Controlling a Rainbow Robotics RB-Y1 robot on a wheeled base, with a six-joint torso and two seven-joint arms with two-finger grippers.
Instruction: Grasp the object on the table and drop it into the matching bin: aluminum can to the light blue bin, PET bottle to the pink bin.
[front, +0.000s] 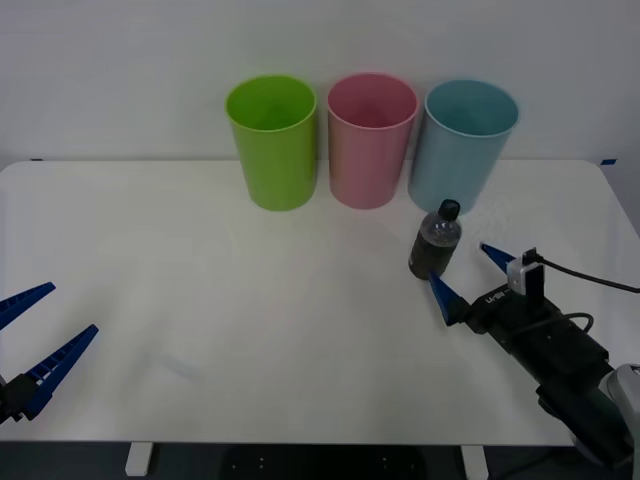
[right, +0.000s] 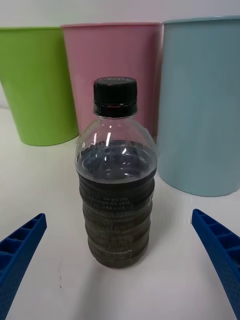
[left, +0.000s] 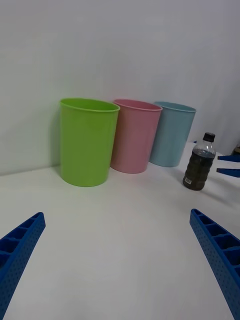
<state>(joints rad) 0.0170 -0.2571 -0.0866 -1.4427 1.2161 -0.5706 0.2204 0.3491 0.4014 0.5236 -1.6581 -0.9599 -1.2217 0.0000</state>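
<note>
Upright near the tabletop's (front: 200, 300) far right: PET bottle (front: 435, 240), just before the light blue bin (front: 462, 140), beside the pink bin (front: 371, 140). Right gripper (front: 467, 272) jaws wide, just short of it. Left gripper (front: 30, 335) wide at near-left corner.

White table (front: 200, 300), plain and matte, under a row of solid colours: lime green bin (front: 272, 140), pink bin (front: 371, 138), light blue bin (front: 462, 143), all smooth and unpatterned. The PET bottle (right: 116, 185) is clear up top, dark brown-black below, with a black ribbed cap and a dark label band carrying tiny pale print. Bright blue ribbed fingers on the right gripper (front: 468, 270) and on the left gripper (front: 35, 335). Black housing on the right arm.
</note>
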